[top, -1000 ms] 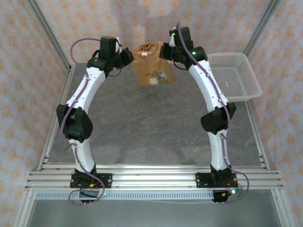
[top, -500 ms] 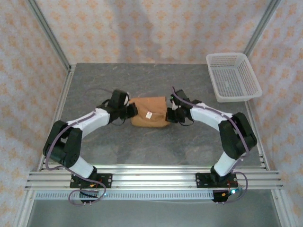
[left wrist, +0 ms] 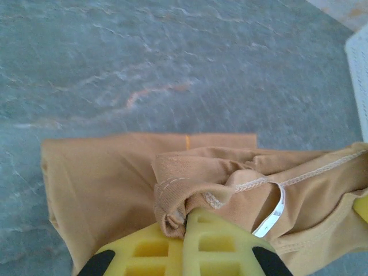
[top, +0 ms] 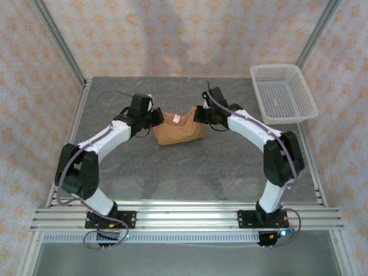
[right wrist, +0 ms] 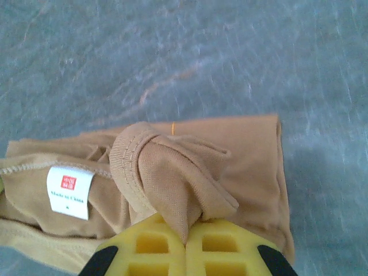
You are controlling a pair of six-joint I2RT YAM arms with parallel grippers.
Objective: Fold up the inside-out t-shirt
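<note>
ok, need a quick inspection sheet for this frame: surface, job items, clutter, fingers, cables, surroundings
Surface: grey stone-look table, no spills seen.
Job's things: inside-out t-shirt, orange-tan, bunched mid-table and partly folded; white label exposed.
Clutter: white mesh basket at the far right corner, apart from the shirt.
Grippers: left gripper, fingers shut on a bunched shirt edge; right gripper, fingers shut on another fold.
Cables: purple cable loops off the left arm, another by its base; neither touches the cloth.
Surroundings: patterned walls, aluminium frame rails.
</note>
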